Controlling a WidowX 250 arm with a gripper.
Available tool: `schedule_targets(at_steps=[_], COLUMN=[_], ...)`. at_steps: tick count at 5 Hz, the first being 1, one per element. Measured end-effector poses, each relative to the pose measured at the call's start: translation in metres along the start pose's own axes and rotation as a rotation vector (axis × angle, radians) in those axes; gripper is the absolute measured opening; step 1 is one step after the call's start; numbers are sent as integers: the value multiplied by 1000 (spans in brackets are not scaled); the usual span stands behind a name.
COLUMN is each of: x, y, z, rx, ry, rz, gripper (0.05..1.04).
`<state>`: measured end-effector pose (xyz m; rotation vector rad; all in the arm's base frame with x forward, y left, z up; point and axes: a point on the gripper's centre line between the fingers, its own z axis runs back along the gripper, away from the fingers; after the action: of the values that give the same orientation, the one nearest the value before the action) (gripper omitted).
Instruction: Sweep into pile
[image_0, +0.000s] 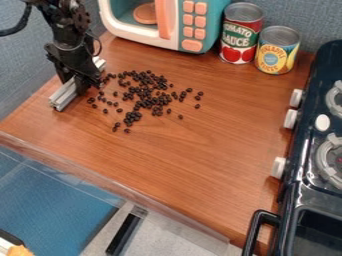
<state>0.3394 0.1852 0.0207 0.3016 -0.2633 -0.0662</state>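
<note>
**Beans (143, 95) loose beside my bar (63, 97)**

My claw (87, 82) is closed around the grey bar, low on the wooden counter (194, 155). The dark beans lie scattered beside it, thickest in the middle, with strays around. Behind them, the toy microwave (150, 41) has an orange disc (144, 14) inside; two cans, one red (241, 32), one yellow and blue (276, 50), stand upright to its side.
</note>
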Motion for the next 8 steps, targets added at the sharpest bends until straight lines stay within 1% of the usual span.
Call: schedule_targets(at_steps=[1, 3, 5, 8], x=[-2, 5, 20, 33], y=[-7, -34, -71, -123], z=[0, 1, 8, 23], rx=[-42, -77, -102, -126], ry=[16, 10, -28, -63], rz=[37, 9, -44, -126], gripper=[382, 382, 382, 382])
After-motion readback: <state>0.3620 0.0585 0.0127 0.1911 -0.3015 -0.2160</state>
